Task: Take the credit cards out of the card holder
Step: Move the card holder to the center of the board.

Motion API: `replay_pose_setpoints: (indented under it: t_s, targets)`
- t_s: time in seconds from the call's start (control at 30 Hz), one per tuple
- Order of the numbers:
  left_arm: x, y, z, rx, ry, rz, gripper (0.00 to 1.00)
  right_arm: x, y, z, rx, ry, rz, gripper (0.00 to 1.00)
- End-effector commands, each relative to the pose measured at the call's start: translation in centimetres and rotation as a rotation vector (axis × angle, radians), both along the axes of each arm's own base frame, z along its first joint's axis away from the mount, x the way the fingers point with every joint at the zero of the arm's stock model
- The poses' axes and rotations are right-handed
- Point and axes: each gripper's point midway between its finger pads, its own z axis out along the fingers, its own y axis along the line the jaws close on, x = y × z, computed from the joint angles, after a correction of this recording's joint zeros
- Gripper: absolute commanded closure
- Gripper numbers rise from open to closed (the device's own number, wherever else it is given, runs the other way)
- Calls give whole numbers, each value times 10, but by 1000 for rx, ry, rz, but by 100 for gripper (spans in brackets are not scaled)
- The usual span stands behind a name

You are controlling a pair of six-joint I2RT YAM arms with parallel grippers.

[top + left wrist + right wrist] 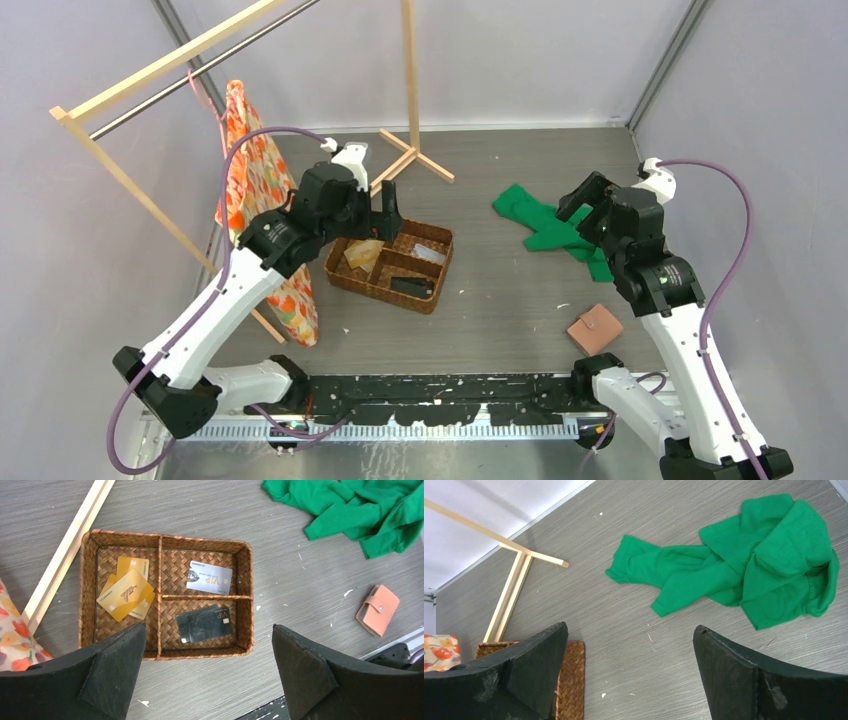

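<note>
We find the card holder point(596, 329) lying flat and folded shut on the tabletop point(500, 290) near its near right corner, just beside the right arm's lower link and well apart from both hands. The left gripper point(207, 630) hangs over the woven basket point(200, 540) left of centre, jaws wide and empty. The right gripper point(630, 630) hangs over the green garment point(754, 575) toward the far right, likewise wide and empty. The basket holds gold cards point(126, 594), a silver card point(210, 578) and two dark cards point(204, 623), each in its own compartment. We cannot tell whether any cards remain inside the holder. We judge the main hazards as follows. The holder is thin and flat, so a descending finger may skid it toward the near edge instead of getting under it. The strap looks fastened, and tugging it with one hand may drag the whole holder. The reach so close to the arm's own base is cramped and risks a collision.
</note>
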Motion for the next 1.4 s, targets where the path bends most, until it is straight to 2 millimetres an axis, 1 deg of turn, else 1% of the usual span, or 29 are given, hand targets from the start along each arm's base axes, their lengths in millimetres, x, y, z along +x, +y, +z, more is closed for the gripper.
replay_pose_setpoints:
  t_s: [0.0,0.23,0.3,0.37,0.47,0.5,0.53,0.57,0.63,0.7,0.77,0.83,0.87,0.93,1.0,1.13,1.2,1.23,1.37]
  targets:
    - [2,5,-5,35,16,20,2,2,-4,13,-2,-50,-18,0]
    - [-1,0,-4,-1,7,-1,2,-1,-8,10,-19,-24,-39,0]
    - [-2,-2,-4,-10,1,-13,2,-3,-11,7,-20,-14,-54,0]
    - [-5,-6,-5,-19,9,-43,2,-5,-17,-3,-26,25,-99,0]
    - [-16,-24,-17,-59,61,-141,3,-15,-35,-34,-44,166,-234,0]
    - [-19,-31,-24,-76,90,-168,3,-18,-38,-53,-53,262,-268,0]
    - [-21,-36,-33,-90,120,-181,3,-20,-38,-63,-50,315,-273,0]
    - [-22,-43,-43,-106,152,-181,3,-24,-39,-84,-48,433,-290,0]
    - [-27,-55,-63,-116,215,-205,4,-36,-42,-112,-44,596,-348,0]
    - [-34,-68,-75,-120,271,-245,4,-50,-50,-129,-64,683,-426,0]
    - [-41,-79,-80,-98,294,-284,4,-61,-58,-137,-46,692,-494,0]
    - [-45,-85,-79,-77,293,-313,4,-71,-67,-145,5,687,-552,0]
    - [-46,-86,-77,-74,287,-320,4,-75,-70,-151,44,691,-570,0]
    - [-44,-86,-71,-68,265,-327,4,-85,-82,-162,89,712,-626,0]
    - [-42,-85,-63,-69,240,-332,4,-91,-90,-174,135,722,-660,0]
    - [-40,-85,-43,-96,183,-332,4,-99,-95,-203,236,740,-705,0]
    - [-37,-82,-34,-101,152,-320,4,-96,-93,-214,293,741,-694,0]
    - [-35,-79,-31,-94,136,-304,4,-95,-88,-221,316,745,-673,0]
    - [-31,-70,-21,-70,92,-277,3,-87,-70,-239,395,742,-582,0]
